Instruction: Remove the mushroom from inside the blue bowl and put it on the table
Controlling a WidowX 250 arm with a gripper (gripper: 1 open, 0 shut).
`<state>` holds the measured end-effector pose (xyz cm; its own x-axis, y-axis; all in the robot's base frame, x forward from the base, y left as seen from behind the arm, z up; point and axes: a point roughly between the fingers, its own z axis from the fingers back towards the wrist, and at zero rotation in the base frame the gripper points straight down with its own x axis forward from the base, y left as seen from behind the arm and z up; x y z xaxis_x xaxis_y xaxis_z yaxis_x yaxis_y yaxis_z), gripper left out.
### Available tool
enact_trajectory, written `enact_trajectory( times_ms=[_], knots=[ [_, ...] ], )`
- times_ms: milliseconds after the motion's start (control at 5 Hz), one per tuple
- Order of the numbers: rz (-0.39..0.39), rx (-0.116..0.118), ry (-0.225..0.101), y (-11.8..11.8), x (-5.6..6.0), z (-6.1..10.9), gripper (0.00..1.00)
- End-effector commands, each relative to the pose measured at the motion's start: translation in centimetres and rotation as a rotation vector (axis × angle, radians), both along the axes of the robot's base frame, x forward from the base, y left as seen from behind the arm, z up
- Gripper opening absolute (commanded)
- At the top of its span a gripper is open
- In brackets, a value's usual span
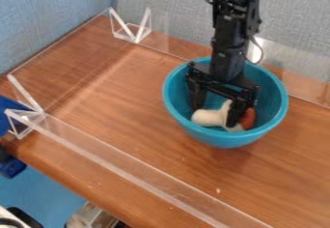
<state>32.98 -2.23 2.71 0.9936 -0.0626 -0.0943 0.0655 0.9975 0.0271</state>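
The teal-blue bowl (196, 116) stands on the wood-grain table (116, 97) at the right. Inside it lies the mushroom (215, 117) on its side, cream stem toward the left, reddish cap (241, 121) toward the right. My black gripper (219, 99) points straight down into the bowl, open, with its fingers (192, 90) standing either side of the mushroom. I cannot tell whether the fingertips touch it.
Low clear acrylic strips (103, 155) border the table along the front and left. Triangular brackets stand at the far corner (129, 24) and the left edge (22, 114). Bare wood lies left of the bowl. A grey wall is behind.
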Motion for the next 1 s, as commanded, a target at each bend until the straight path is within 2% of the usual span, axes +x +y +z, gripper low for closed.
enact_trajectory(
  times_ms=[0, 800],
  knots=[
    [0.058, 0.043, 0.076, 1.78, -0.41, -4.64, 0.00],
    [0.041, 0.052, 0.070, 2.10, -0.58, -4.56, 0.00]
  ],
)
